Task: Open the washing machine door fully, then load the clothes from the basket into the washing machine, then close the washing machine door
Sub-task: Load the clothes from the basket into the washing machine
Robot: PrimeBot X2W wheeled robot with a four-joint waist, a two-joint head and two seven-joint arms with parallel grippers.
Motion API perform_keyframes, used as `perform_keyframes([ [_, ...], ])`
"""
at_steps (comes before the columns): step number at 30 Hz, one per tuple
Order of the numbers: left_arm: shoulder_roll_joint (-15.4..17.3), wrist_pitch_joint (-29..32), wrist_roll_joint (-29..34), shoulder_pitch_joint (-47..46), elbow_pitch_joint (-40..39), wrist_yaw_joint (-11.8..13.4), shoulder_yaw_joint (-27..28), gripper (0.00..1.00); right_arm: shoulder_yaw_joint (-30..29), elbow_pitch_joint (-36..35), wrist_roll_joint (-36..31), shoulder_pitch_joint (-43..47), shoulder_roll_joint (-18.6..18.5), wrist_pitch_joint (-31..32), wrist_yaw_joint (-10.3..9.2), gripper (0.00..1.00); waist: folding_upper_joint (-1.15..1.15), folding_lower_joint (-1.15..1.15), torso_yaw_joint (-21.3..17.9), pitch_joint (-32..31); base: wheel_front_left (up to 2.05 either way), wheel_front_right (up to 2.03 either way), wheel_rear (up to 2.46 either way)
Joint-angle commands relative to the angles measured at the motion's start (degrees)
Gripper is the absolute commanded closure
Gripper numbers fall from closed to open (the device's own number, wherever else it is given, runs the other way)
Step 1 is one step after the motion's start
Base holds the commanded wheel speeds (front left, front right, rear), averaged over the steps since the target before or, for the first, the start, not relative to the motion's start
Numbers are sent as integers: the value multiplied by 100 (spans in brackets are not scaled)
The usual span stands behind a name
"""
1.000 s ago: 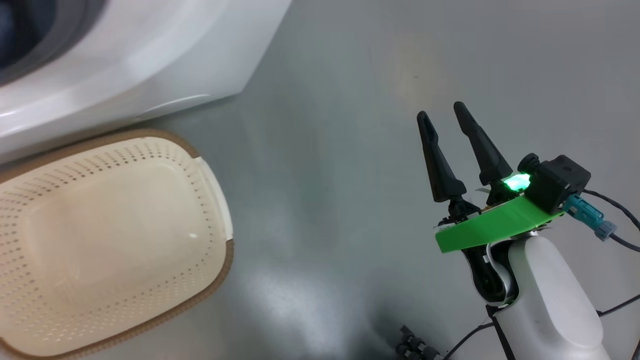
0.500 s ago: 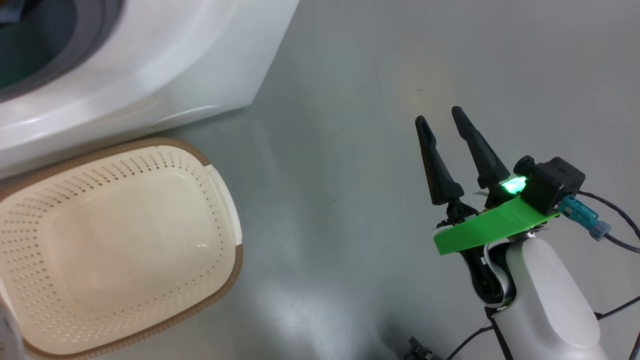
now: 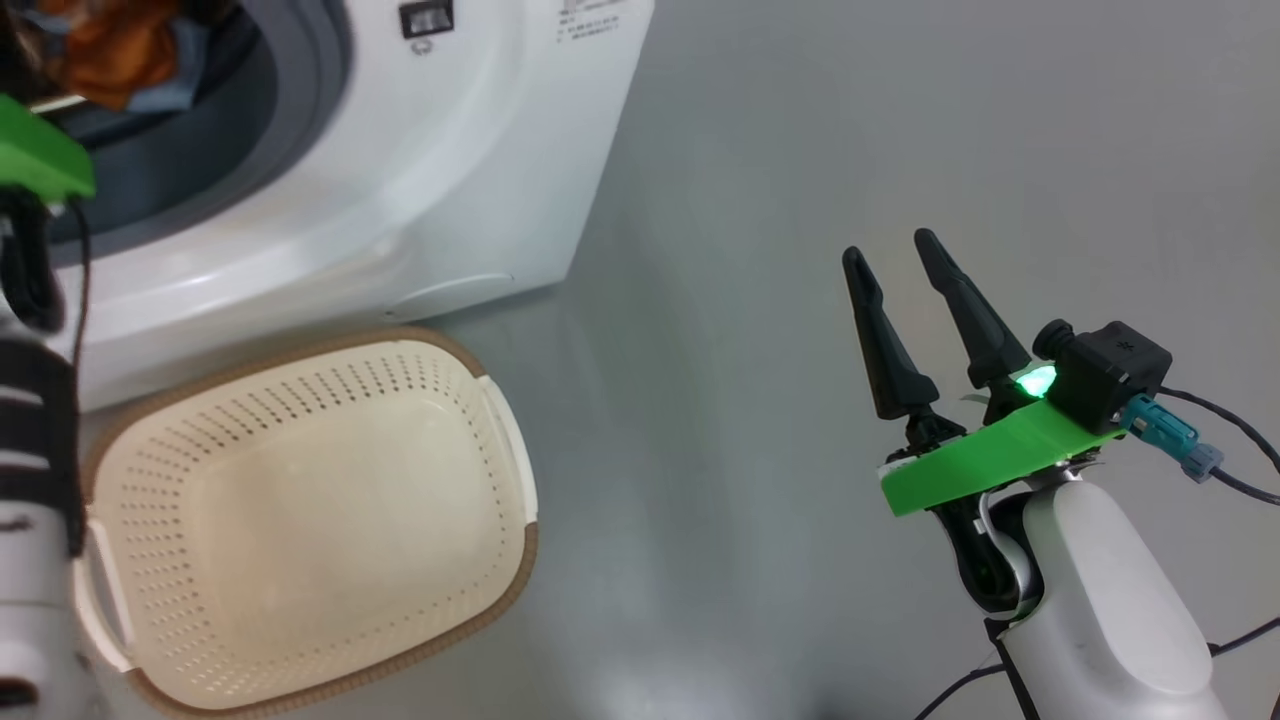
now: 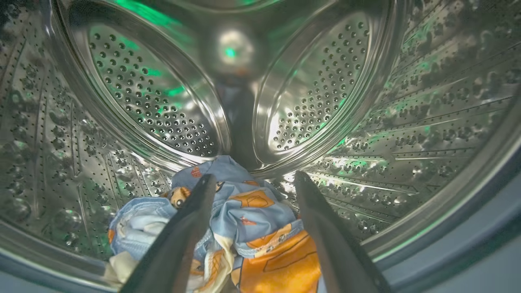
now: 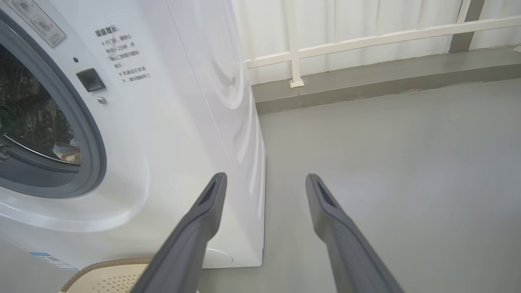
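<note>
The clothes (image 4: 248, 219) lie heaped in the drum (image 4: 163, 101), between and beneath my left fingers (image 4: 187, 232), spread apart and grasping nothing. My right fingers (image 5: 205, 215), likewise released, hang over the floor (image 5: 386, 162), the washing machine (image 5: 183, 122) to their left.

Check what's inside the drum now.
Light-blue printed clothes with orange and cream parts, piled on the drum floor by the open left gripper. Beneath the pile: covered.

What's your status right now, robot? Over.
Left gripper open inside the drum, over the clothes. Right gripper open, holding nothing. Basket empty; washing machine opening unblocked.
</note>
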Motion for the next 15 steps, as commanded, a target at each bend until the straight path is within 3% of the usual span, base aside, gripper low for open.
perform_keyframes([
  [1, 197, -12, -38, 167, -201, -14, 23, 0, 109, -99, 3, 104, -23, -27, 12, 0, 0, 0, 181, -282, 0, 0, 0],
  [15, 1, -12, -361, 2077, -1401, -15, -51, 0, 94, 36, 63, 323, -218, -27, 12, 0, 0, 0, 497, -1246, 0, 0, 0],
])
